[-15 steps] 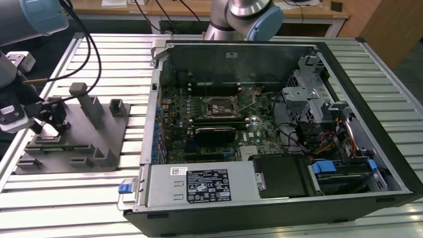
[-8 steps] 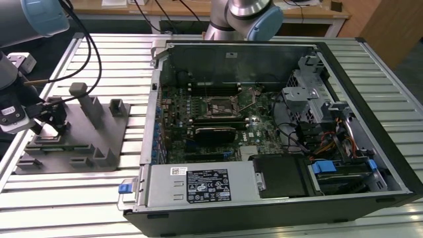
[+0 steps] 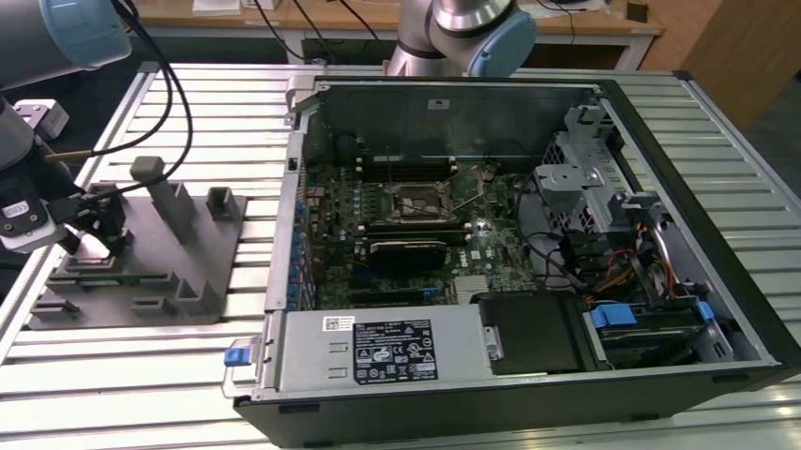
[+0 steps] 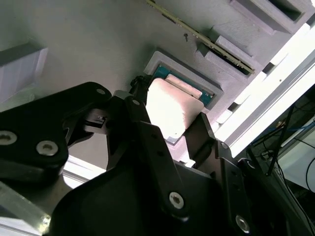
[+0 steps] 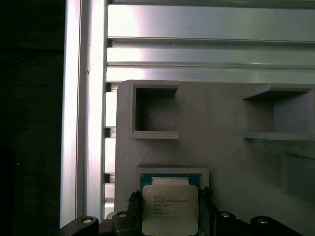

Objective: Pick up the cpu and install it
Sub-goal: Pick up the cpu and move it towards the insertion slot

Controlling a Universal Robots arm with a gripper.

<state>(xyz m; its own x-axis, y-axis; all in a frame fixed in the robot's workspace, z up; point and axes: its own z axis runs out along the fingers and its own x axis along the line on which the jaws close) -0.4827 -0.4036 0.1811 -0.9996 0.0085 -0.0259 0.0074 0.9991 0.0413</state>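
The gripper [image 3: 103,246] hangs low over the grey tray [image 3: 188,272], which lies on the tabletop [image 3: 126,375] at the exterior view's left. The open computer case [image 3: 375,361] sits beside the tray. In the first wrist view the cpu [image 5: 170,211] sits right at its little square pocket [image 5: 172,173] in the tray. The dark jaws look closed on it, one pressed to each side of the shiny square. In the second wrist view the cpu [image 4: 172,110] looks flat and seated in the pocket. I think this is the picking-up step. To do it well, the squeeze should be soft but firm, on the edges only. The chip should stay flat and rise straight, so it does not scrape the pocket walls. The socket [image 3: 419,202] waits well apart, inside the case.
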